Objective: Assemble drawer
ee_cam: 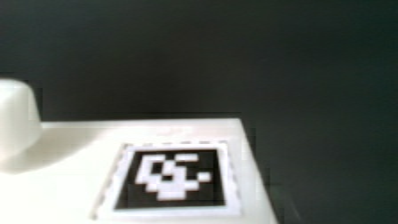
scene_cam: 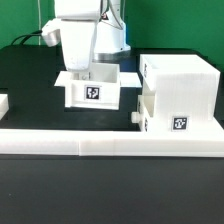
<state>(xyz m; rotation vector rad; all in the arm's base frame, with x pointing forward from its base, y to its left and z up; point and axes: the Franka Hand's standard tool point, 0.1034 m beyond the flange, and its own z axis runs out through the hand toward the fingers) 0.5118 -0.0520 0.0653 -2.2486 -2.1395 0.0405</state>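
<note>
Currently the jaws sit at the tray's (scene_cam: 93,94) rear wall, mid-table (scene_cam: 28,85); they are clamped on it. The casing (scene_cam: 180,92) stands just beside the tray.

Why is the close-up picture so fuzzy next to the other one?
Wrist view: out of focus, the black-and-white square tag on the white plastic box tray smeared; exterior view: sharper, evenly lit, the tall white plastic casing bright against the black table.

No readable text, numbers or brands. Only coded black-and-white squares: tray tag (scene_cam: 93,93) on the tray (scene_cam: 72,98) front, just below the hand (scene_cam: 82,74); casing tag (scene_cam: 180,125) on the casing (scene_cam: 180,85) front, to the exterior view's right of the hand.
</note>
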